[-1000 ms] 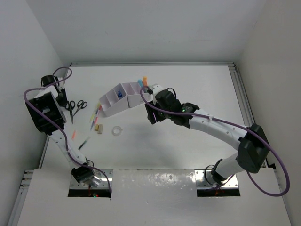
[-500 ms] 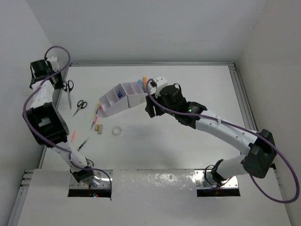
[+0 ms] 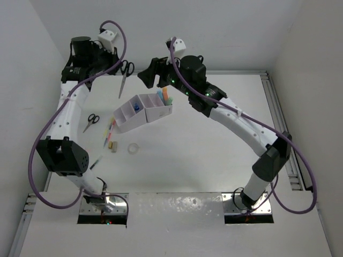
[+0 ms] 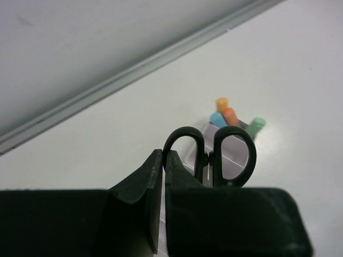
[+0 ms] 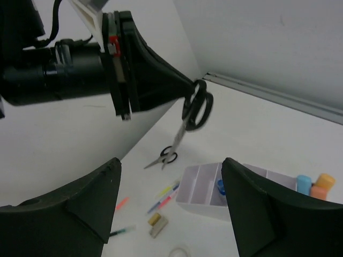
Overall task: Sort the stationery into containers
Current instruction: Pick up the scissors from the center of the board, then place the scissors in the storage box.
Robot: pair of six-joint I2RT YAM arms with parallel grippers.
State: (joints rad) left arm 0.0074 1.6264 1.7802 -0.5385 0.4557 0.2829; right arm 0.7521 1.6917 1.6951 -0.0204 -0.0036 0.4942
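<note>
Above the white tabletop [image 3: 214, 155], black-handled steel scissors [image 3: 124, 76] dangle blades-down from the clenched left gripper [image 3: 117, 63] near the pale lilac plastic organiser [image 3: 128, 124], and a loose handle pinch could drop them, or they might strike the released right gripper [image 3: 149, 75].

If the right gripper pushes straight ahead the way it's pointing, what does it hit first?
Most likely the scissors dangling from the left gripper: they sit almost dead ahead of the open right gripper, though depth is unclear.
</note>
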